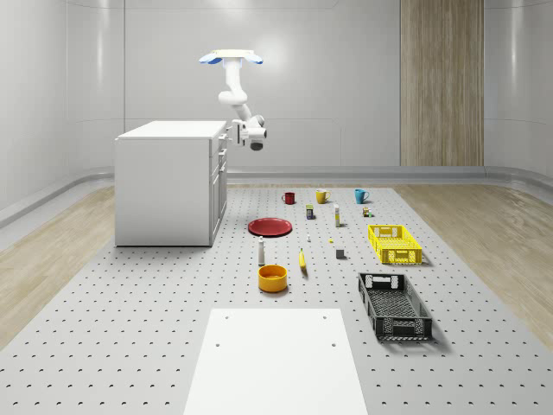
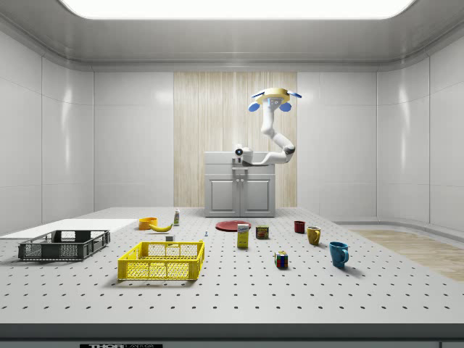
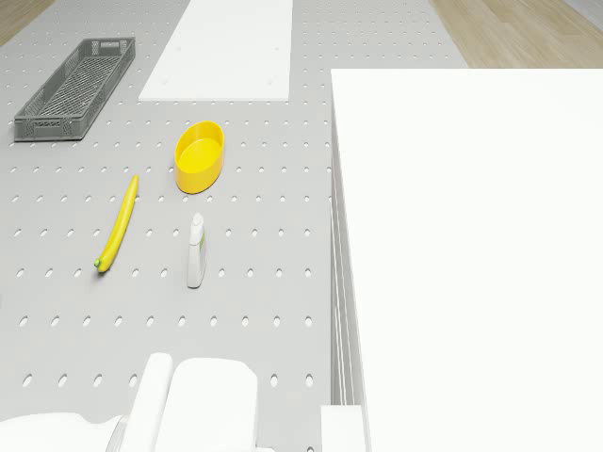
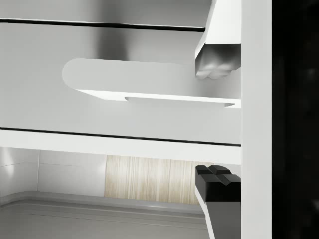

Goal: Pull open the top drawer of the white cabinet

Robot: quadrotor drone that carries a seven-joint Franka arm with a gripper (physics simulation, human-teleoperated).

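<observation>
1. Drone point(image 1: 231, 58) hovers above the white cabinet's point(image 1: 164, 186) front edge.
2. Gripper point(image 4: 218, 122) at the top drawer point(image 4: 99, 117), fingers point(image 4: 215, 62) spread wide above and below its handle point(image 4: 149, 82).
3. Drawer looks closed.

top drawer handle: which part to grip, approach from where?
Grip the bar handle mid-span, coming head-on at the drawer front. The bar runs along the front and stands proud of it, so one finger goes each side across its thin section. The end effector already straddles its end; the drone hovers above the cabinet.
</observation>
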